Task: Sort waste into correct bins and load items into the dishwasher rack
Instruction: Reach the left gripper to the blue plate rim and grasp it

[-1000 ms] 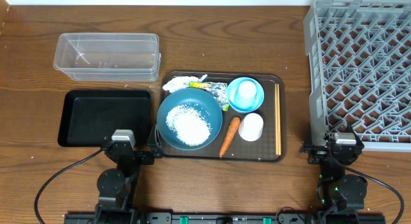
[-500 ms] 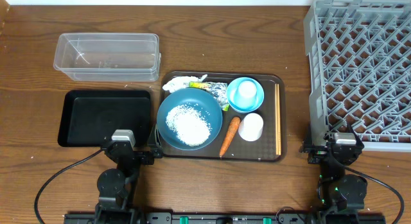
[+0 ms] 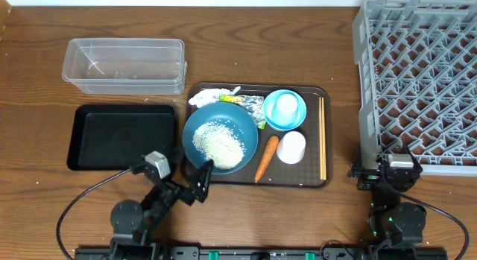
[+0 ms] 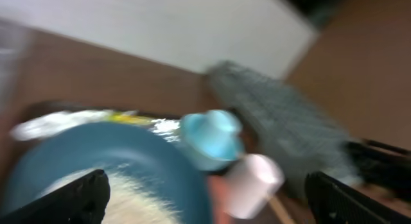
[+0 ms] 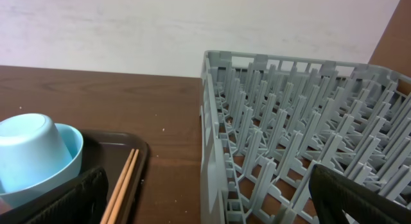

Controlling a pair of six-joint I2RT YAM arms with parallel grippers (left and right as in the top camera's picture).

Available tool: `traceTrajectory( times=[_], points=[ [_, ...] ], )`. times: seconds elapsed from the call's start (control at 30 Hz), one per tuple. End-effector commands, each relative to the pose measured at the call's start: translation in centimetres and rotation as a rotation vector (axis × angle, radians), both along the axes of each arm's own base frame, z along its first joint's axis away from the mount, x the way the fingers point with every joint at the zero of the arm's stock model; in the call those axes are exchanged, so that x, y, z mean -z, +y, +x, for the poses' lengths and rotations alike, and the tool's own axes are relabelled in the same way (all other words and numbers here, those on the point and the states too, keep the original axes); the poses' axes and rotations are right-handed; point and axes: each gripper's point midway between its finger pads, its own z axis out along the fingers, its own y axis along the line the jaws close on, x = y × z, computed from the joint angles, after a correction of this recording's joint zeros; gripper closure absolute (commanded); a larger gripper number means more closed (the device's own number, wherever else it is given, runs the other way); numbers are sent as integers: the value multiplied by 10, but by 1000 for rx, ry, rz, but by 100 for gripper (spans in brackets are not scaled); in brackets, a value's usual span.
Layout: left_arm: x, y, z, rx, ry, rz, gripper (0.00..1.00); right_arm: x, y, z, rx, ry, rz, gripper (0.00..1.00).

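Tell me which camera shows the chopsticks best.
Overhead: the chopsticks show full length, lying side by side along the serving tray's right edge. The right wrist view catches only part of them, beside the light-blue bowl. The left wrist view is too blurred to make them out.

Left arm [image 3: 140, 209]: I see black rounded joint housings, stacked like drums.
Left wrist block [image 3: 156, 162]: a pale grey box with a darker face.
Right arm [image 3: 396, 217]: the same black drum housings, with tiny green lights on the side.
Right wrist cap [image 3: 399, 164]: a small grey plate on a black body.
Left cable [image 3: 74, 203]: 1 thin black lead.
Right cable [image 3: 456, 217]: 1 thin black lead, a match for the other.
Left fingers [image 4: 67, 199]: 2 black wedges, blurred on my feed.
Right fingers [image 5: 61, 199]: 2 matte black wedges with finely toothed inner edges.
Base rail [image 3: 246, 254]: a black bar with green marks.
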Motion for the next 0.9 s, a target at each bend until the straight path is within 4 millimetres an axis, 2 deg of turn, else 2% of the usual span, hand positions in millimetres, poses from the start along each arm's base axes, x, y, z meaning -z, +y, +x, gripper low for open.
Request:
traceTrajectory(
  times=[0.0,0.17,0.33,0.5,0.7,0.87],
  points=[
    [-20,-25,-27,207,13,-64,0,2,0,0,-2,7,-9,1],
    [-35,-24,-34,203,91,-47,0,2,0,0,-1,7,-9,1],
    [-52,-24,-34,213,191,52,0,2,0,0,-1,7,-9,1],
    [-82,-20,-17,198,342,147,0,2,0,0,-1,7,-9,1],
    [-88,-9,-2,153,574,283,0,2,0,0,-1,7,-9,1],
    [-103,-30,2,289,575,201,0,2,0,0,-1,7,-9,1]
  ],
)
